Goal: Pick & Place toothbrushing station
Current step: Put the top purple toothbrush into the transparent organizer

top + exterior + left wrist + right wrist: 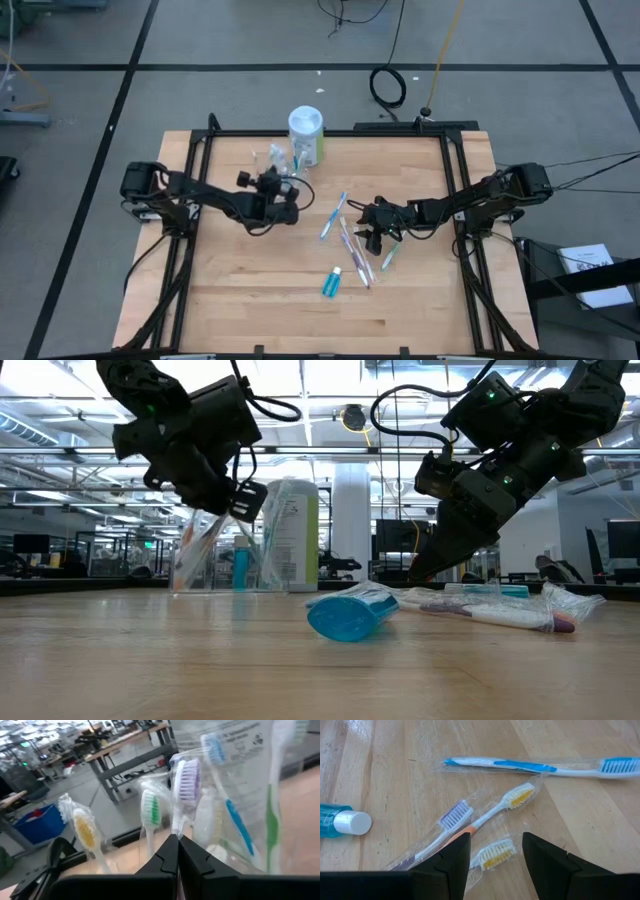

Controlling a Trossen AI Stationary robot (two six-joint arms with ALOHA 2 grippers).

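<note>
The clear cup (277, 160) stands at the far middle of the table with several wrapped toothbrushes upright in it, heads up (152, 810). My left gripper (291, 196) is just beside and above the cup (215, 560), shut on a purple-bristled toothbrush (186, 780). My right gripper (372, 228) is open, low over loose wrapped toothbrushes (350, 245) lying flat at mid-table. Its fingers stand on either side of a yellow-bristled brush (492, 855) without touching it. A teal tube (331, 283) lies on its side nearer the front. My left gripper pinches the wrapped purple-bristled toothbrush between its two fingertips, on the handle just below the head (175, 831). The brush stands upright, head up, beside the brushes in the cup. The fingers hide its lower part.
A tall white-capped canister with a green label (305, 135) stands right behind the cup. A blue toothbrush (333, 215) and another brush (390, 255) lie on either side of my right gripper. Bare wood lies toward the near edge (250, 310).
</note>
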